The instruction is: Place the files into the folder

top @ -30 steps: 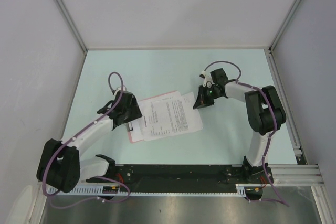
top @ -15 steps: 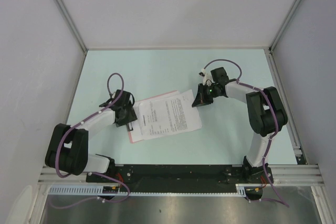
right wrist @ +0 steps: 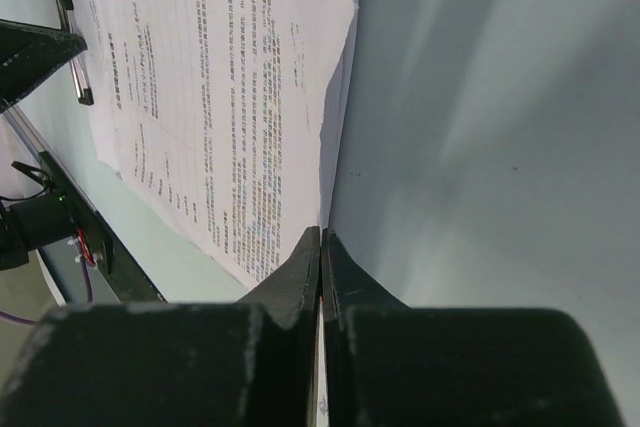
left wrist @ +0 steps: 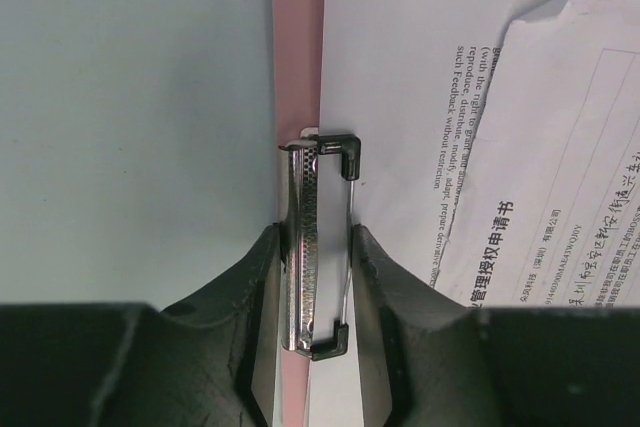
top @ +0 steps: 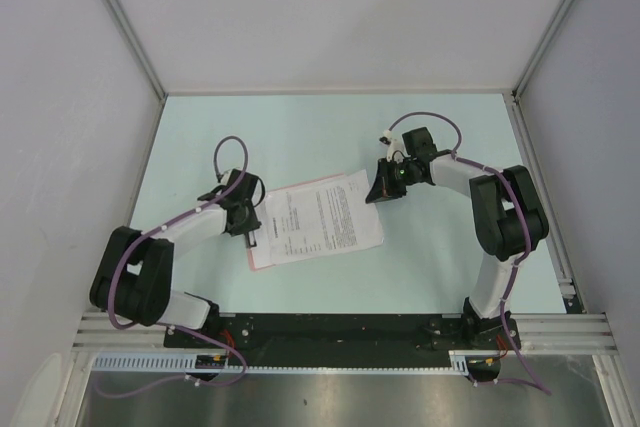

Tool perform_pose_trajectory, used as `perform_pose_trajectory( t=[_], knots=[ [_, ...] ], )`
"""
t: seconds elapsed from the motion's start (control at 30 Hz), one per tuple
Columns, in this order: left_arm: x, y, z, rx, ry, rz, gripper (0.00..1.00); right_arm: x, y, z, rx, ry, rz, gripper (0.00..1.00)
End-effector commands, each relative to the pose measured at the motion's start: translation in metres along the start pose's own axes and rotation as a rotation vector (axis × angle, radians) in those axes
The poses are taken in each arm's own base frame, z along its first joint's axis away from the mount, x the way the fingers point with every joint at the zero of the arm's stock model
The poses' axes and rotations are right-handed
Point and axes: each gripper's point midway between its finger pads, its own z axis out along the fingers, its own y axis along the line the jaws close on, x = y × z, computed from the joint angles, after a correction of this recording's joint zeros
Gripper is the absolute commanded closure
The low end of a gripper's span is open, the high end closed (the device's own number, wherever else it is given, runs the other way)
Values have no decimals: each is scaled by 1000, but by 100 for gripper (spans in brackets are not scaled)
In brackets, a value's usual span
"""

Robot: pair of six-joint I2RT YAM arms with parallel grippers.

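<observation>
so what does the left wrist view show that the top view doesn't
Only the left wrist view: the left tool closed on the folder's metal clip, that clip's perforated plate and wire lever, and readable print on the files.
Only the top view: the right tool at the files' right edge, the files' full outline, and the table around them.
Both: white files lying skewed on the pink folder.

Bright even overhead light; soft faint shadows; left pincer (left wrist: 314, 247) dark, out of focus.
</observation>
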Motion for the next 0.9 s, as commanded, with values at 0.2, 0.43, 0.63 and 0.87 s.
perform_pose_trajectory(
  t=[0.2,0.43,0.63,0.87],
  knots=[
    [4,-3,-11,1,-6,73,46,-9,9,-12,-7,-35,-54,100],
    [6,-6,-7,9,12,68,41,-13,15,-10,-40,-49,-50,100],
    [15,-11,9,8,59,72,46,-15,17,-11,-42,-57,-56,100],
    [20,-12,13,14,75,82,69,-20,19,-10,-51,-75,-62,100]
  ],
)
